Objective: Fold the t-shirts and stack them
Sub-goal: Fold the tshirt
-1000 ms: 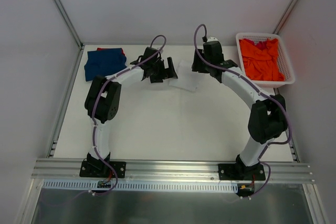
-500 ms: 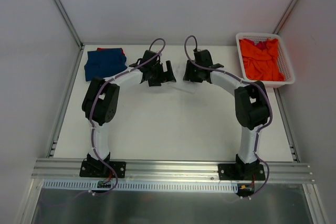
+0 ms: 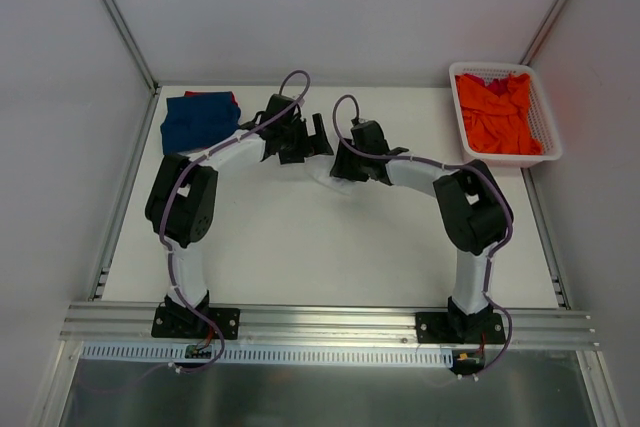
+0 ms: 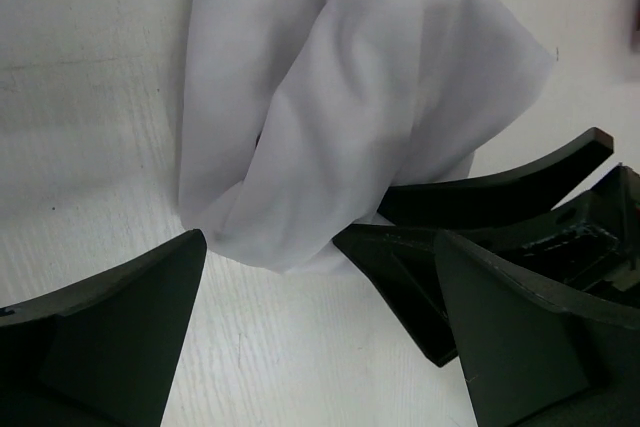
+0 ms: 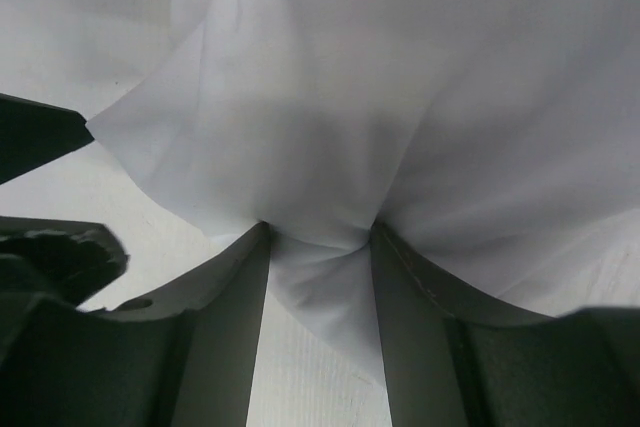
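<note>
**Right claw sliding left, white t-shirt in its pinch**

Since a second ago I am swinging my right claw (image 5: 320, 232) leftward across the far middle of the table (image 3: 300, 237), away from the basket side and close up to my left claw (image 3: 315, 137). My right claw's two fingers are clamping a bunched fold of the white t-shirt (image 5: 400, 97), partly closed around it, and the cloth is fanning out from the pinch in soft creases. My left claw is standing spread as wide as it goes and gripping nothing; a rumpled lobe of the white shirt is lying on the table just ahead of its gap, and my right claw's dark finger is showing close beside it.

Farther out, the dark blue t-shirt (image 3: 197, 119) is lying folded in the far left corner, with a sliver of the red t-shirt (image 3: 224, 97) peeking out at its back edge. At the far right, the orange t-shirt (image 3: 495, 112) is sitting heaped in the white lattice basket (image 3: 548, 129).
</note>
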